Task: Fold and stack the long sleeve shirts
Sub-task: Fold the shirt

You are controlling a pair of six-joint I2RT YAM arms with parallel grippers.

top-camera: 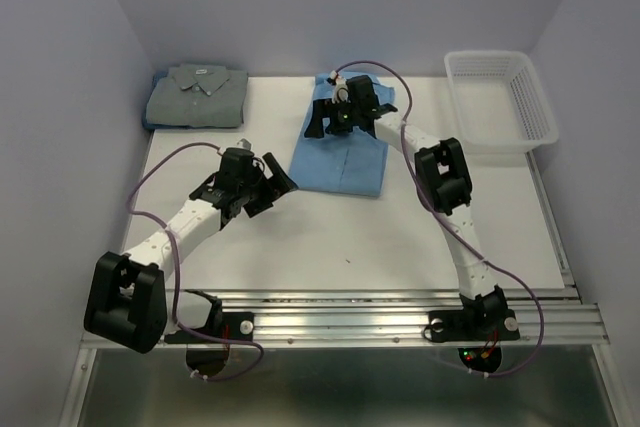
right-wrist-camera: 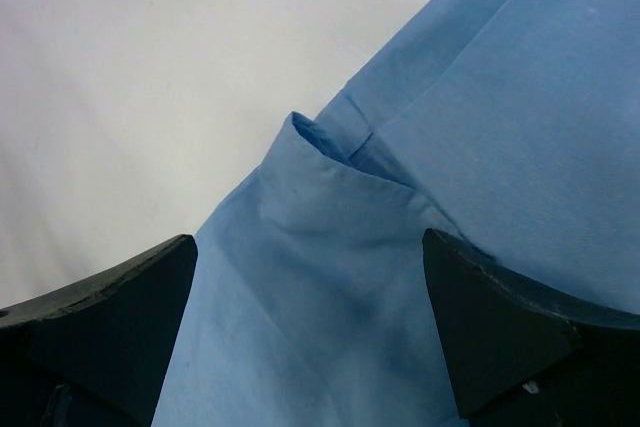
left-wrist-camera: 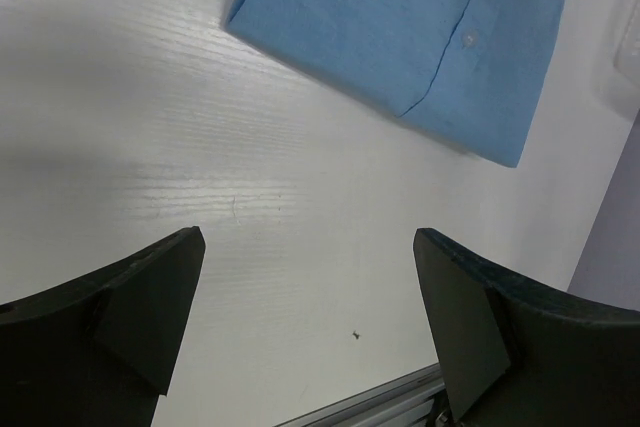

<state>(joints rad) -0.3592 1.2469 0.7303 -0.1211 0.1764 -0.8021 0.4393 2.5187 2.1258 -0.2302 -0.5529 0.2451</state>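
A light sky-blue shirt lies partly folded at the table's middle back. My right gripper hovers open over its collar end, and the right wrist view shows a raised collar fold between the spread jaws. My left gripper is open and empty over bare table just left of the blue shirt, whose lower corner shows in the left wrist view. A grey-green shirt lies folded at the back left corner.
A white plastic mesh basket stands at the back right. The table's metal front rail runs along the near edge. Lilac walls close in the back and sides.
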